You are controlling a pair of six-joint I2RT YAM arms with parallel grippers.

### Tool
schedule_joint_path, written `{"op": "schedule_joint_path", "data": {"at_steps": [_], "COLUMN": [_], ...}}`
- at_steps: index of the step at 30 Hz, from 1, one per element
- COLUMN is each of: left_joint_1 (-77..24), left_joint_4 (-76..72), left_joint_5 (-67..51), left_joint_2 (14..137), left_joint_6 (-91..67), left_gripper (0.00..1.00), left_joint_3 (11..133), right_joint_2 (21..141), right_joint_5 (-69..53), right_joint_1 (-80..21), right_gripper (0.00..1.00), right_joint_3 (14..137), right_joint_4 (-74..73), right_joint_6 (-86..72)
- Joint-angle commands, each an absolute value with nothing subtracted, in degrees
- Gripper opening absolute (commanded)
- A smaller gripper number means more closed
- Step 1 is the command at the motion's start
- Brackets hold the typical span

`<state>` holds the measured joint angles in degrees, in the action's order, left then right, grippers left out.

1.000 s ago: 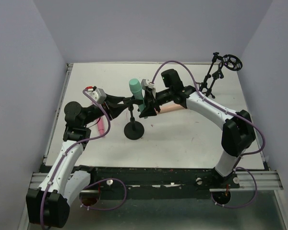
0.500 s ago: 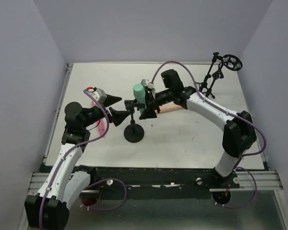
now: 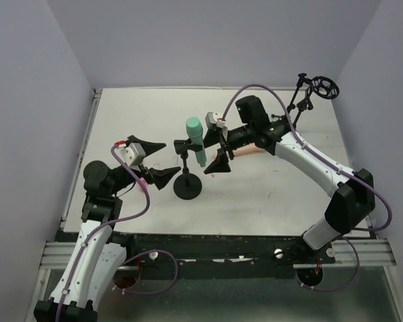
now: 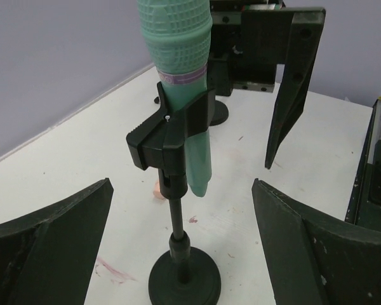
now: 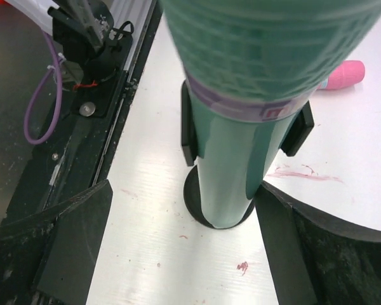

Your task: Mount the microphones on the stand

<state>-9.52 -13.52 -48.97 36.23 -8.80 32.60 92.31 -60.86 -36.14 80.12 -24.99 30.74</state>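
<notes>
Left gripper (image 3: pixel 169 158) is standing released at centre left of the overhead view, jaws spread wide and holding nothing; its tips are pointing at the stand (image 3: pixel 187 186) without touching it. In the left wrist view the same gripper (image 4: pixel 181 184) is showing both fingers low in the frame, well apart on either side of the stand's pole (image 4: pixel 178 222).

Just below that gripper, a sliver of the pink microphone (image 3: pixel 143 180) is lying on the table (image 3: pixel 269 194), mostly hidden by the arm; the right wrist view is showing its rounded end (image 5: pixel 346 74) at upper right.

At centre, the teal-green microphone (image 3: pixel 196 139) is sitting upright in the stand's clip (image 4: pixel 171 136), head up, its tapered end hanging below the clip and clear of the round base (image 4: pixel 184 283).

Right gripper (image 3: pixel 213 146) is standing just right of the stand, likewise released and empty. Its wrist view is showing the gripper (image 5: pixel 183 190) with a finger on each side of the teal-green microphone (image 5: pixel 241 76), neither touching it.

Further right, the peach-tan microphone (image 3: pixel 254 149) is lying on the table, partly covered by the right arm. At upper right a second stand (image 3: pixel 302 100) is standing unoccupied.
</notes>
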Motion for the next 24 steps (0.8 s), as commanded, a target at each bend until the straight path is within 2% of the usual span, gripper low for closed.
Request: {"op": "schedule_joint_path", "data": {"at_steps": [1,8,15,19,24], "left_joint_1": [-9.84,-9.84,-9.84,-9.84,-11.68], "left_joint_4": [-12.65,-17.83,-26.09,-31.63,-36.11], "left_joint_5": [-46.94,-45.53,-50.70,-52.90,-52.04], "left_joint_2": [33.05,33.66,41.12,46.48,51.85], "left_joint_6": [-6.50,-3.00,-1.58,-2.81,-5.01], "left_gripper": [0.98,0.98,0.98,0.98,0.92], "left_joint_3": [28.84,23.91,23.64,24.34,24.44], "right_joint_2": [88.86,83.59,79.55,75.95,70.67], "right_joint_5": [-57.84,-56.95,-58.88,-62.22,-69.94], "right_joint_1": [-35.51,-33.93,-30.42,-28.92,-26.03], "right_gripper": [1.00,1.00,1.00,1.00,1.00], "right_joint_3": [82.53,78.93,73.57,66.65,56.09], "right_joint_4": [-36.02,-39.46,-35.60,-32.44,-26.38], "right_joint_6": [38.31,41.04,38.32,38.06,37.44]}}
